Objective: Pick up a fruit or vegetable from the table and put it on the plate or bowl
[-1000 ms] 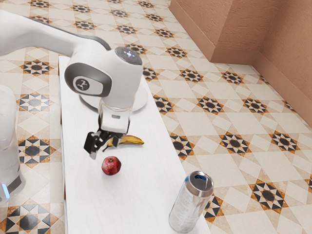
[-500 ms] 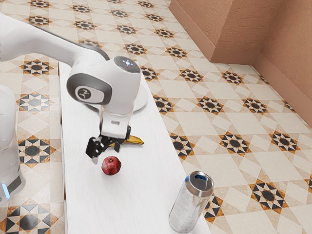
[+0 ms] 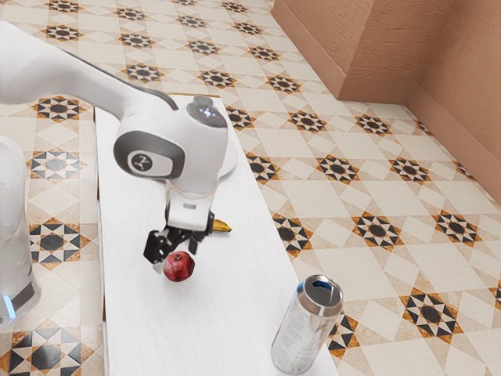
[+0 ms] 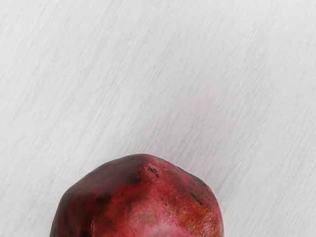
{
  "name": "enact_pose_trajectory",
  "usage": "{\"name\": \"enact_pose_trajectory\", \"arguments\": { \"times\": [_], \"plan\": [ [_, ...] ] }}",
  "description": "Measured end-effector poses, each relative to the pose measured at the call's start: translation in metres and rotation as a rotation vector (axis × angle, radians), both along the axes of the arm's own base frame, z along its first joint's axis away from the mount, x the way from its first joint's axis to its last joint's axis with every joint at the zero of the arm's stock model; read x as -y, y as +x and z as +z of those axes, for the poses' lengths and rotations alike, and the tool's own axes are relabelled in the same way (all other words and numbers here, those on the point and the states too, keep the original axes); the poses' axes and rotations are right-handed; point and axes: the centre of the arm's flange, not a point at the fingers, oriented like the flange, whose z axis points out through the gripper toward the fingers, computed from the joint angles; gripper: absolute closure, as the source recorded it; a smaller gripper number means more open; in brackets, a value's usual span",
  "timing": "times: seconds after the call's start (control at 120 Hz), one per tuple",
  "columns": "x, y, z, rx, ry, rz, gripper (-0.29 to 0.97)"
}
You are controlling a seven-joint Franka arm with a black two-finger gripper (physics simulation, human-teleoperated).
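A dark red pomegranate (image 3: 178, 267) lies on the white table (image 3: 219, 313), toward the near half. My black gripper (image 3: 174, 247) hangs open just above it, its fingers spread over the fruit's top without holding it. In the wrist view the pomegranate (image 4: 140, 200) sits directly under my hand on the pale wood grain. A yellow banana (image 3: 220, 225) lies just behind the gripper, mostly hidden by my wrist. The white plate (image 3: 228, 159) rests farther back on the table, largely covered by my arm.
A silver drink can (image 3: 307, 323) stands upright near the table's front right edge. The table is narrow, and its long edges drop to a patterned tile floor. Brown walls rise at the back right.
My hand has come down and shifted toward the near end, from beside the banana to just above the pomegranate. The fruit, banana and can have not moved.
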Motion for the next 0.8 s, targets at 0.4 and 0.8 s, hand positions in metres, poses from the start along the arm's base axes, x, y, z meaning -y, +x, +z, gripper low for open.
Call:
{"name": "enact_pose_trajectory", "arguments": {
  "times": [0.4, 0.8],
  "plan": [
    [0.000, 0.004, -0.012, -0.018, -0.017, 0.004, 0.29],
    [0.001, 0.007, -0.005, 0.001, -0.018, 0.013, 0.36]
  ]
}}
